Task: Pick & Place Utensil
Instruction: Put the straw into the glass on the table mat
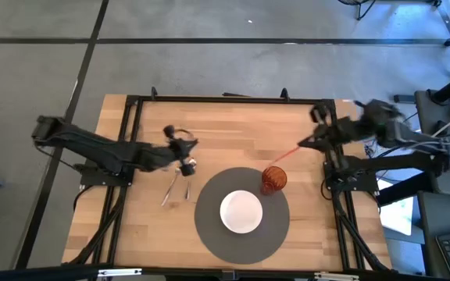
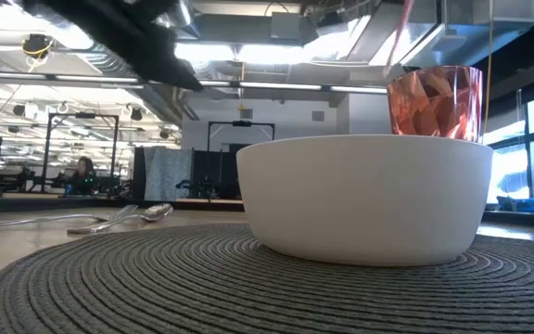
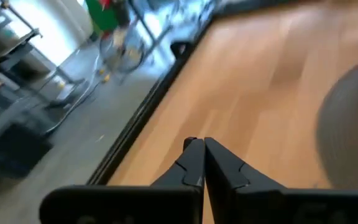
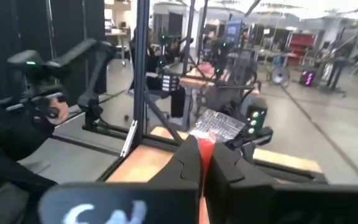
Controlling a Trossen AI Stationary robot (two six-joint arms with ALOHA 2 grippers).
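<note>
A thin red stick-like utensil point(image 1: 287, 154) slants from my right gripper point(image 1: 303, 144) down to a red faceted cup point(image 1: 273, 179). In the low view it point(image 2: 400, 35) drops behind the cup's rim point(image 2: 434, 100); its lower end is hidden. The cup stands on a round grey placemat point(image 1: 217, 238) beside a white bowl point(image 1: 241, 211). A metal fork and spoon point(image 1: 174, 187) lie on the wood left of the mat. My left gripper point(image 1: 186, 160) hovers over them, shut and holding nothing point(image 3: 197, 144). My right gripper pinches the red utensil's upper end point(image 4: 205, 148) between its two shut fingers, coming from the table's right side and pointing about level. The utensil lies along the fingers and slopes away toward the cup. Whether its lower end touches the cup cannot be told.
The black frame rails point(image 1: 131, 140) run along both sides of the wooden table. Bare wood point(image 1: 241, 129) lies between the two arms at the far side. The fork and spoon point(image 2: 128, 216) rest flat near the mat's left edge.
</note>
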